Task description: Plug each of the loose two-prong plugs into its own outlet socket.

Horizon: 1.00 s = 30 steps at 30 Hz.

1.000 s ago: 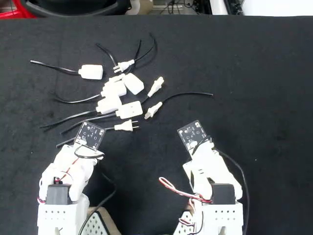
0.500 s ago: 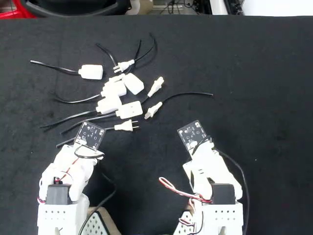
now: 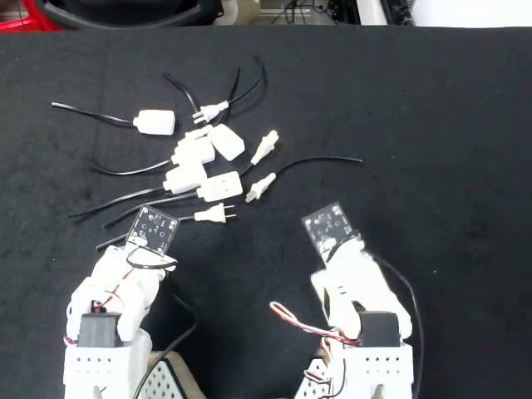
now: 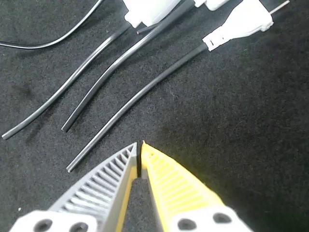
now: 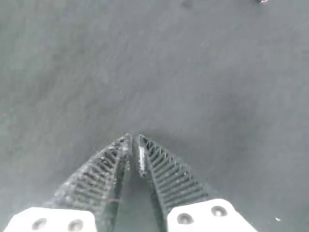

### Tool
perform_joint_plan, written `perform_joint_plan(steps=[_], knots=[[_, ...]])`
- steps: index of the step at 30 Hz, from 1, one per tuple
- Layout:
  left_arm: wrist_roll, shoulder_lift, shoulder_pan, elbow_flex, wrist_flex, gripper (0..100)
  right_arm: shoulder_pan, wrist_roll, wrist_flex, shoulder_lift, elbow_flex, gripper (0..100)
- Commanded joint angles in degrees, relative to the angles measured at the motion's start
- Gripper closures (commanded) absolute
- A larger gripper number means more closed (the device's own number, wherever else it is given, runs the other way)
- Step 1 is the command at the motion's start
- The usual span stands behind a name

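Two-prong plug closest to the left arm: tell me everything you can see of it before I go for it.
The two-prong plug is white and plastic-looking, with a flat tapered body, a short collar where the cord enters and two thin metal prongs. It lies flat on the black table, unplugged, prongs toward the right arm's side. Its black cord runs back to a cut, free end near the left gripper, whose fingers are shut and apart from it. Nothing grips the plug.

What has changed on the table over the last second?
The right arm has shifted very slightly; which way is too small to tell. Nothing was grasped or released. The left arm, the shut left end effector, the two-prong plugs and the outlet sockets stayed put.
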Motion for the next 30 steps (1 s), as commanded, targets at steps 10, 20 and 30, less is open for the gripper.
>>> perform_joint_plan(steps=[10,20,30], knots=[[0.1,-0.3,1.6,0.4,1.1,97,-5.2,5.8,-6.0,8.0,-11.4,85.4],[-9.5,6.1,3.3,-17.8,-7.6,81,-6.2,4.2,-10.5,57.6,-33.0,86.4],[-18.5,66.8,4.8,-48.7,-16.9,77,-10.1,2.2,-15.0,80.2,-40.4,86.4]])
